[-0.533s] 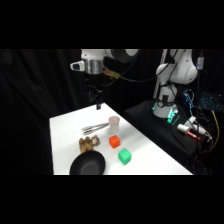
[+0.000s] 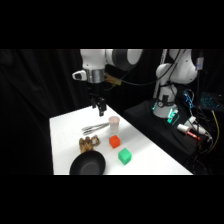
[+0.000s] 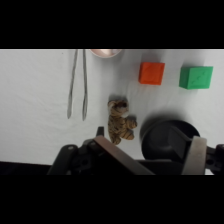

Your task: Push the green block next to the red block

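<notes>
The green block [image 2: 124, 157] [image 3: 196, 77], a bright green cube, rests on the white table near its front right. A narrow gap separates it from the smaller red block [image 2: 114, 142] [image 3: 151, 73], which lies toward the table's middle. My gripper [image 2: 100, 108] [image 3: 156, 159] hangs open and empty high over the back of the table, above the tongs and well away from both blocks. Its two fingers [image 3: 198, 155] rise from the bottom of the wrist view, set wide apart.
Metal tongs [image 2: 96, 128] [image 3: 77, 85] lie behind the blocks, beside a pale pink cup [image 2: 114, 122] [image 3: 105, 52]. A small striped tiger toy [image 2: 88, 144] [image 3: 120, 120] sits left of the red block. A black pan [image 2: 87, 164] [image 3: 167, 140] stands at the front left. The table edge [image 2: 165, 155] runs right of the green block.
My gripper has come down a little over the back of the table. The blocks and the other objects have not moved.
</notes>
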You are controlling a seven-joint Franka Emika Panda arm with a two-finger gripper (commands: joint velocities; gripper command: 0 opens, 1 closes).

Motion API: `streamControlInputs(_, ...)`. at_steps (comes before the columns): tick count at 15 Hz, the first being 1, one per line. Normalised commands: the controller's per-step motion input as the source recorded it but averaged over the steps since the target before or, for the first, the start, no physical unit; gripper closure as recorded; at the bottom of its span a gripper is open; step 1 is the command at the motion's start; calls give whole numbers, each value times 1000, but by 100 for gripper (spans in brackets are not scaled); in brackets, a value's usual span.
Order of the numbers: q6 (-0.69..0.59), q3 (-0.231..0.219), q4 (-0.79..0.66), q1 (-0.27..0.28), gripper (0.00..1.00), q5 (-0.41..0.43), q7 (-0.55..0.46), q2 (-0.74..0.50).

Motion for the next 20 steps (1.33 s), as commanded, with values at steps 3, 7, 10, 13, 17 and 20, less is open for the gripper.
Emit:
streamControlInputs(3,106,101,106,139,0,-99,269,187)
streamControlInputs(7,94,80,147,132,0,-81,223,192)
streamControlInputs(10,97,74,161,110,0,7,181,189)
streamControlInputs(13,121,69,138,108,0,60,185,170)
streamControlInputs(17,178,39,81,127,0,15,215,131)
streamControlInputs(20,164,19,35,119,0,2,223,80)
